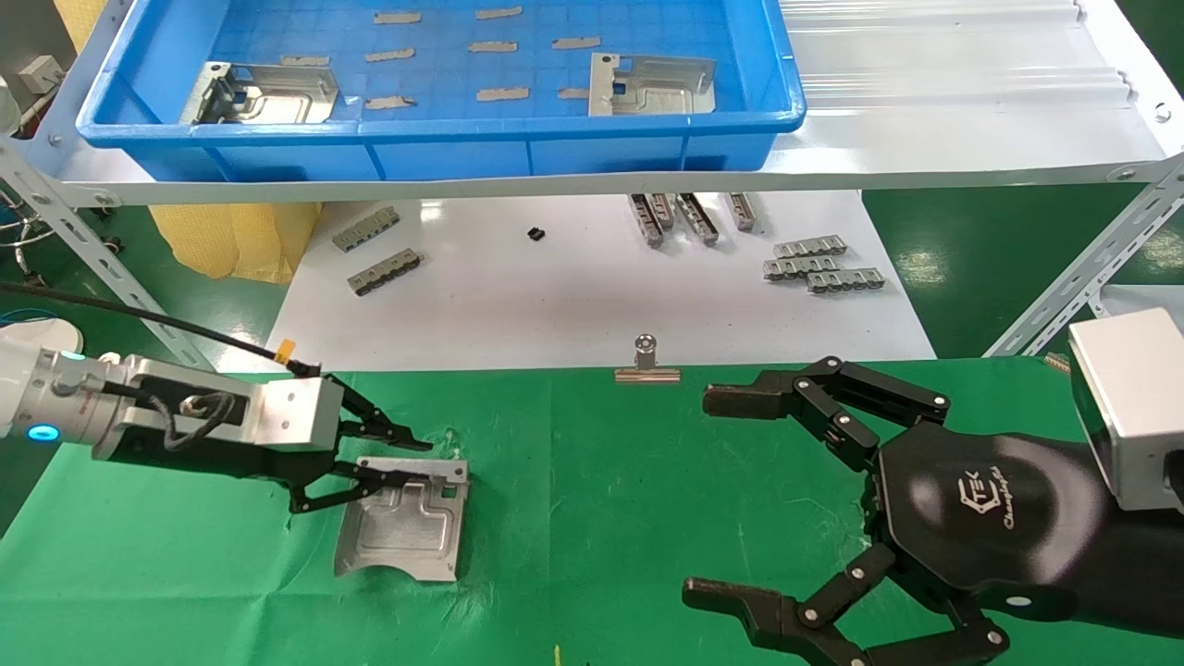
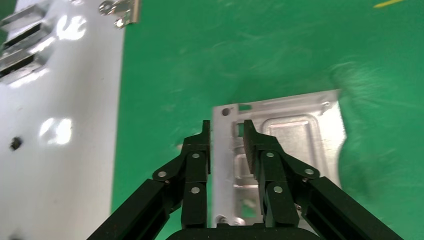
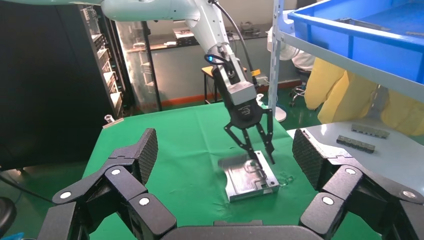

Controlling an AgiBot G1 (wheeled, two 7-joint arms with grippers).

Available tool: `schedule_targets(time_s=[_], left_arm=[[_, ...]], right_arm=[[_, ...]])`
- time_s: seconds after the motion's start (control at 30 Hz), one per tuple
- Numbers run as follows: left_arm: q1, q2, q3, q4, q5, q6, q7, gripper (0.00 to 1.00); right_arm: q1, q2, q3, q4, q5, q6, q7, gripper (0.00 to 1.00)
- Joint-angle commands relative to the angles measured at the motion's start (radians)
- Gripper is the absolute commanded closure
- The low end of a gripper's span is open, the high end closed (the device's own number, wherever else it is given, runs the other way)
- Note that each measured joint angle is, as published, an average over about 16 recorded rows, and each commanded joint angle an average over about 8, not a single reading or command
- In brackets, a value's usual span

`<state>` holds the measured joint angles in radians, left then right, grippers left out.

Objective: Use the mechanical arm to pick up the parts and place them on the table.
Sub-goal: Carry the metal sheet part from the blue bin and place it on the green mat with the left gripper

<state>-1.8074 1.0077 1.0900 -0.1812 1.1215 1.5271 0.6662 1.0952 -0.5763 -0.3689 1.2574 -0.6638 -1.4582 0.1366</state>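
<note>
Left gripper (image 1: pixel 407 460) straddles, fingers slightly parted, the part's (image 1: pixel 402 529) far edge on table (image 1: pixel 601 518)

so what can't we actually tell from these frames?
- Left gripper grip: its fingers straddle the part's raised edge; pad contact is hidden in every view.
- Part's underside on the green table: hidden by the part.
- Right gripper: lower finger linkage cut off by head view's bottom edge.

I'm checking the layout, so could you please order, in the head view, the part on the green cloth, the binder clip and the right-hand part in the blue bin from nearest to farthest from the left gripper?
1. Part on the cloth, at the left gripper.
2. Binder clip, at the table's far edge.
3. Right-hand bin part, up on the shelf.
</note>
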Motion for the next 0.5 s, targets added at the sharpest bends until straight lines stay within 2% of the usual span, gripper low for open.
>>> schedule_targets(time_s=[0.03, 0.17, 0.5], left_arm=[[-0.002, 0.007, 0.001, 0.018, 0.001, 0.017, 0.013, 0.0], [-0.007, -0.002, -0.015, 0.039, -0.032, 0.048, 0.006, 0.0], [0.045, -0.086, -0.063, 0.024, -0.158, 0.077, -0.11, 0.0]], right_arm=[[0.0, 0.0, 0.0, 0.0, 0.0, 0.0, 0.0, 0.0], [0.0, 0.0, 0.0, 0.0, 0.0, 0.0, 0.0, 0.0], [0.0, 0.0, 0.0, 0.0, 0.0, 0.0, 0.0, 0.0]])
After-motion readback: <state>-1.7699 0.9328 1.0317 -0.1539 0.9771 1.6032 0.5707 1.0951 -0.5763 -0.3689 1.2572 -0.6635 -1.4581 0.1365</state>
